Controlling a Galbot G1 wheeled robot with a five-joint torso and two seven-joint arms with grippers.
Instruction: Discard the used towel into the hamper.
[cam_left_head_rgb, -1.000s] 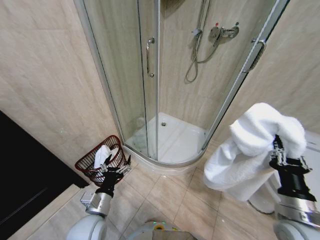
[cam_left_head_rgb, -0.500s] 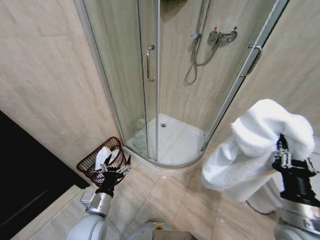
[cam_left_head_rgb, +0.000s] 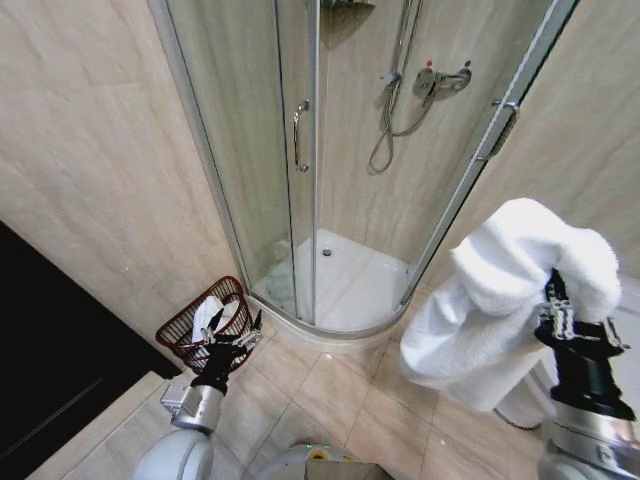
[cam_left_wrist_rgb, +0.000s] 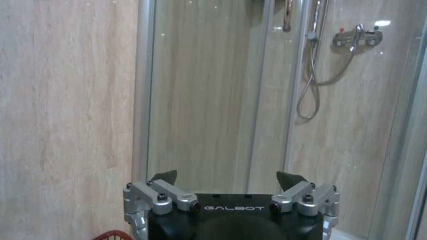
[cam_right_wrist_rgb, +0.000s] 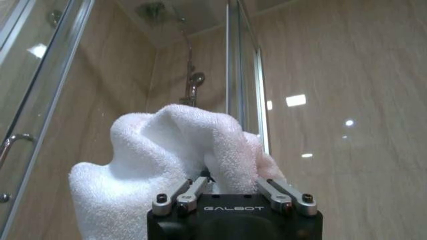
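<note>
Right end effector (cam_left_head_rgb: 556, 312), lower right of frame: pinched on a fold of the white towel (cam_left_head_rgb: 500, 300), which bunches above the fingers and drapes down to the left, clear of the floor. Held high, probably so it cannot drag on the tiles during transfer.

Left end effector (cam_left_head_rgb: 228, 345), lower left: fingers spread wide, empty, poised just in front of the hamper (cam_left_head_rgb: 185, 328).

Hamper sits on the floor against the wall, beside the shower tray (cam_left_head_rgb: 345, 285) kerb, white cloth already inside. Towel and hamper well apart; drop not yet made.
</note>
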